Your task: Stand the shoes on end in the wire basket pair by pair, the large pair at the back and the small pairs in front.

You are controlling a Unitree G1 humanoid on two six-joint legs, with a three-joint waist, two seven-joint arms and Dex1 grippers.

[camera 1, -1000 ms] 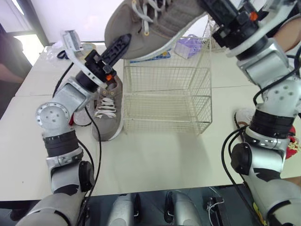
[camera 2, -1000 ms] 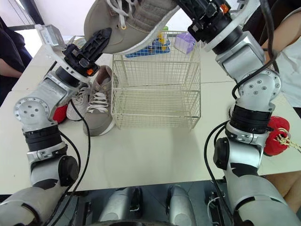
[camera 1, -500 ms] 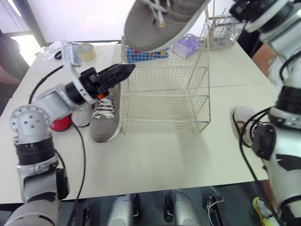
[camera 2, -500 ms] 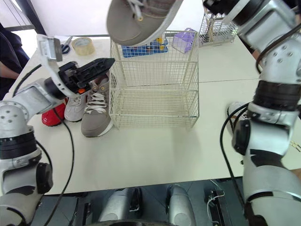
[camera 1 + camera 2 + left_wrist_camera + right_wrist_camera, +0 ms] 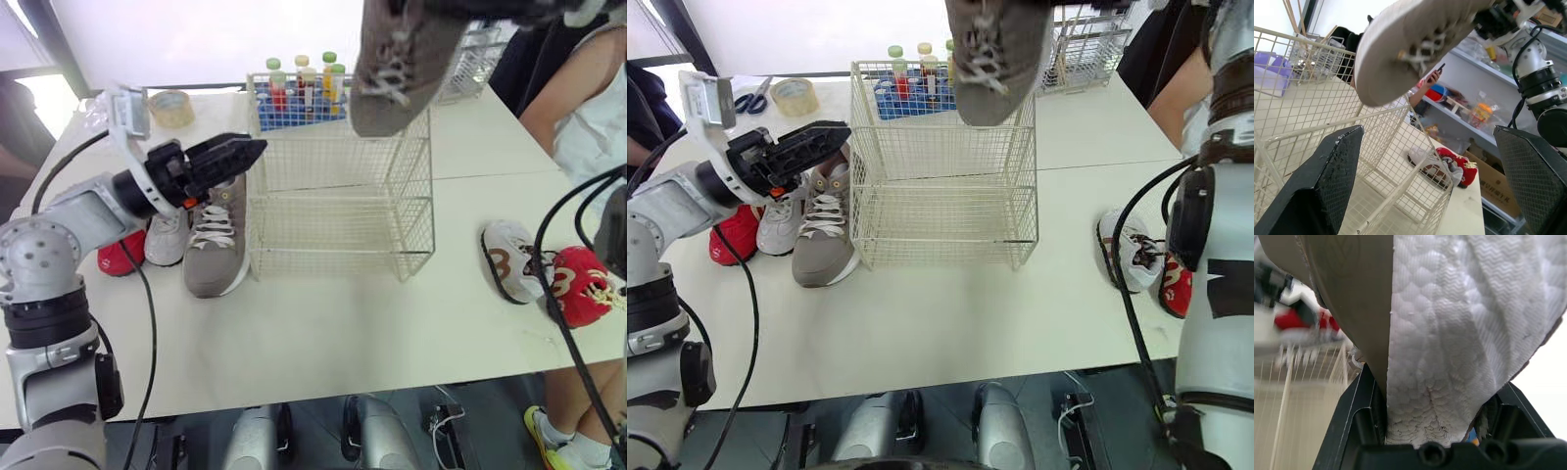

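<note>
Raised grey shoe (image 5: pixel 397 69) 1 — in right gripper (image 5: pixel 1437 401) | left gripper (image 5: pixel 245 152) wide | basket (image 5: pixel 343 227) 1

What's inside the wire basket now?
No shoes: bare table shows through the wire basket. The grey shoe, held by the right end effector, hangs toe-down above and covers part of its back rim.

Silver round-jointed arms (image 5: pixel 83 206), black cables (image 5: pixel 539 274), black cross-hatched fingers (image 5: pixel 1327 181)

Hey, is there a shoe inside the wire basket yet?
No, the wire basket holds no shoe; the grey shoe hangs toe-down above its opening, gripped in the right claw.
</note>
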